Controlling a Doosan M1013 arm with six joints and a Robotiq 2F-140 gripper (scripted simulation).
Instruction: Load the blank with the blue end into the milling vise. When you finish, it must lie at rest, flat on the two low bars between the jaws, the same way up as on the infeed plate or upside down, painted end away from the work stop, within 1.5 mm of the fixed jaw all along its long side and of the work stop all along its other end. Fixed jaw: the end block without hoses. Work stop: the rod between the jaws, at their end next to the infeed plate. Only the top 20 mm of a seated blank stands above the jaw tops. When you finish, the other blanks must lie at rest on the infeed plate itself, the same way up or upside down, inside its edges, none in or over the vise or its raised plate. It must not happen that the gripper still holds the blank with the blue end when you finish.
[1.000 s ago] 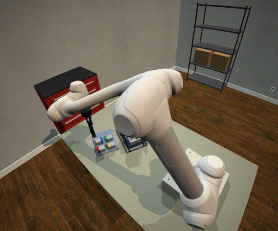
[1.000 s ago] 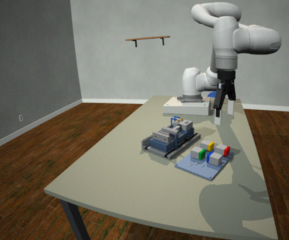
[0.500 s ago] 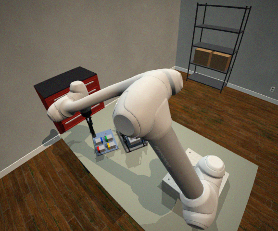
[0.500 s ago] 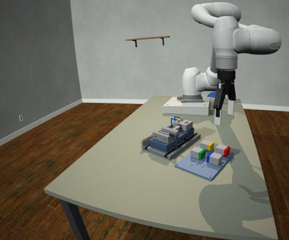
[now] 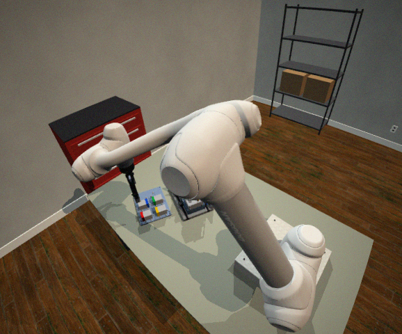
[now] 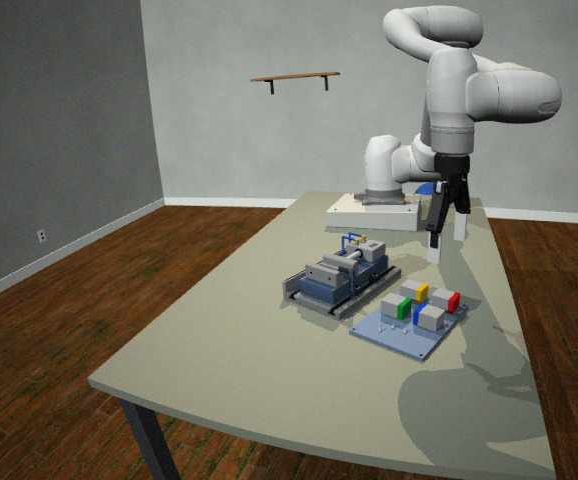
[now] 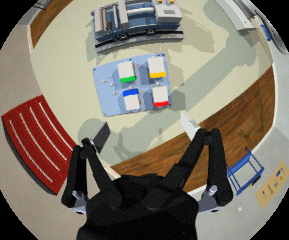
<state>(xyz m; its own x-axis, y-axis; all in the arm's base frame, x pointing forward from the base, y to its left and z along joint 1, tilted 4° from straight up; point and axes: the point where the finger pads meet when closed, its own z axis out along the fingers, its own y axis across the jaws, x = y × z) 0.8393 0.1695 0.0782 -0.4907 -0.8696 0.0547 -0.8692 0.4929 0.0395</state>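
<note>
Going left to right in the exterior view:

1. Far left of the gear is the milling vise (image 5: 194,204) (image 6: 321,289) (image 7: 134,32), just beside the infeed plate (image 5: 156,192) (image 6: 398,343) (image 7: 101,95).
2. Next, on the plate, you've got the green-ended blank (image 5: 158,198) (image 6: 392,305) (image 7: 126,69), then the yellow-ended blank (image 5: 161,209) (image 6: 412,290) (image 7: 156,66).
3. Then the one that matters, the blue-ended blank (image 5: 142,204) (image 6: 430,317) (image 7: 131,102). It's sitting on the plate, so not loaded into the vise.
4. A bit further right, also on the plate, is the red-ended blank (image 5: 146,214) (image 6: 443,299) (image 7: 160,95).
5. And the pincer (image 5: 136,197) (image 6: 447,237) (image 7: 143,122): spread as wide as it goes, fingers pointing down, pads well apart, gripping nothing. It hangs in the air above table height, touching none of the blanks.
</note>
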